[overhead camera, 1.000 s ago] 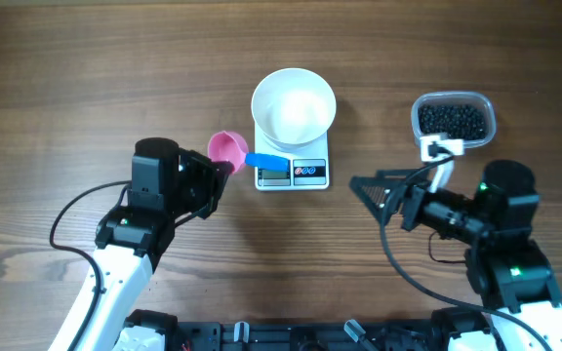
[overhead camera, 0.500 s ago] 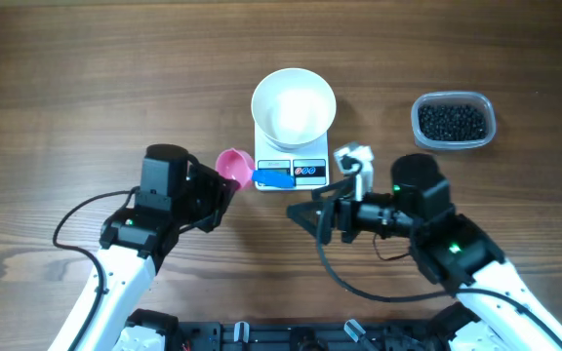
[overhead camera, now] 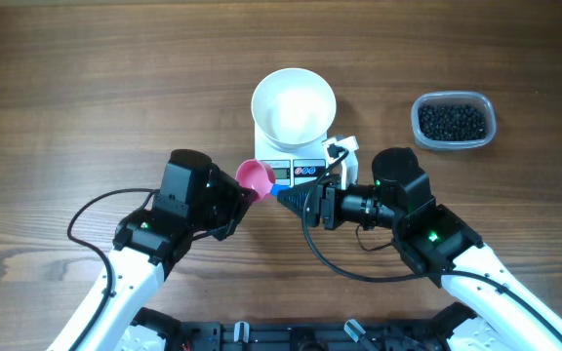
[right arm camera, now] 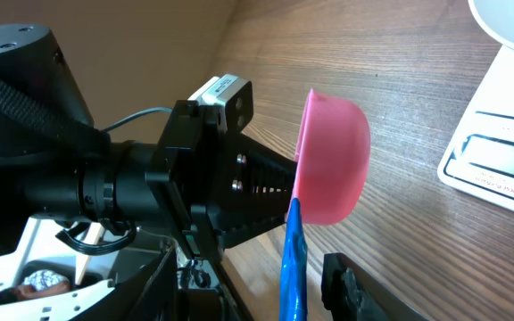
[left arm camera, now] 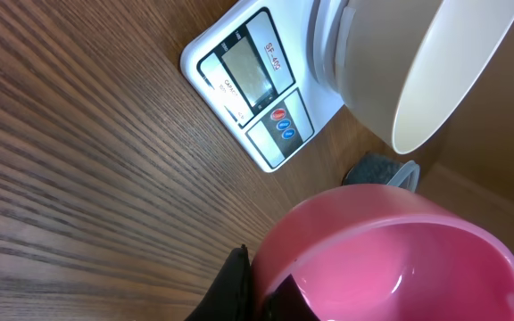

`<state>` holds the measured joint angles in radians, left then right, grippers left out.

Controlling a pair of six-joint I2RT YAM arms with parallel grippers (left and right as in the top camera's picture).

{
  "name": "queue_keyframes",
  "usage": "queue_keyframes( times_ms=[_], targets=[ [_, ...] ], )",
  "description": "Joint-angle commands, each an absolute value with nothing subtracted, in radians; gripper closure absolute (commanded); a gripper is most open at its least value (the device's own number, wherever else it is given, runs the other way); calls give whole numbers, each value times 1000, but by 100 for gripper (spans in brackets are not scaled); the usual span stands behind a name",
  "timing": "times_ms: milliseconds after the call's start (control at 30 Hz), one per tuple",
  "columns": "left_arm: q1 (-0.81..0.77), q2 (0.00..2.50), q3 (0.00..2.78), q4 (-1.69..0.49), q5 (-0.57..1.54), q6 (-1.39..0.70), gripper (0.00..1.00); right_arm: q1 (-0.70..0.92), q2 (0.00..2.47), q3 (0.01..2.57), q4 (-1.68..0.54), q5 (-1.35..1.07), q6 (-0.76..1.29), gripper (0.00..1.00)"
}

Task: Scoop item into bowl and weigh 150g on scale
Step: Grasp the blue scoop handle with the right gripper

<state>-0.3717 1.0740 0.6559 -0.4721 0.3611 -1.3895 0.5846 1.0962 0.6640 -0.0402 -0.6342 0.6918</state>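
My left gripper (overhead camera: 243, 193) is shut on the rim of a pink scoop (overhead camera: 255, 177), held just left of the scale's front edge. In the left wrist view its fingers (left arm camera: 239, 290) pinch the pink scoop's wall (left arm camera: 391, 259). The scoop's blue handle (overhead camera: 279, 188) points toward my right gripper (overhead camera: 288, 195). In the right wrist view that blue handle (right arm camera: 293, 259) stands between the jaws of my right gripper (right arm camera: 270, 292), with a gap on each side. The white bowl (overhead camera: 294, 105) sits on the scale (overhead camera: 305, 171) and looks bare inside. The black item (overhead camera: 451, 120) fills a clear tub at the right.
My two arms meet in front of the scale, and the left arm's wrist (right arm camera: 105, 178) fills the left part of the right wrist view. The clear tub's rim (overhead camera: 490, 119) lies to the right of the bowl. Wooden tabletop (overhead camera: 86, 88) stretches to the left and far side.
My right arm swung from beside the tub to the scale's front, and its jaws narrowed around the blue handle. My left gripper carried the pink scoop to the right and nearer.
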Motion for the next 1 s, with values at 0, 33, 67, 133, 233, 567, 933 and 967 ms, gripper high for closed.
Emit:
queue_keyframes(
  times_ms=[0,33,67,133,233,567,933,967],
  targets=[
    [-376,1064,662,-472,347,-1370,96,590,1106,683,-39,-618,731,50],
    [-376,1064,662,-472,347,-1370,96,590,1107,683,-39,-618,737,51],
    [-376,1064,662,-472,347,-1370,96,590,1107,683,-39,-618,738,52],
    [-376,1064,662,-472,347,-1370,96,592,1107,683,-43,-617,742,53],
    [-376,1064,662,-472,347,-1370,96,593,1107,683,-46,-612,744,53],
    [-435,1064,662,-461,308,-1395,96,593,1107,683,-58,-534,736,57],
    [-443,1064,662,-402,297,-1452,96,593,1107,683,-72,-532,741,63],
    [-443,1064,662,-401,297,-1452,96,593,1107,683,-72,-532,742,63]
  ],
)
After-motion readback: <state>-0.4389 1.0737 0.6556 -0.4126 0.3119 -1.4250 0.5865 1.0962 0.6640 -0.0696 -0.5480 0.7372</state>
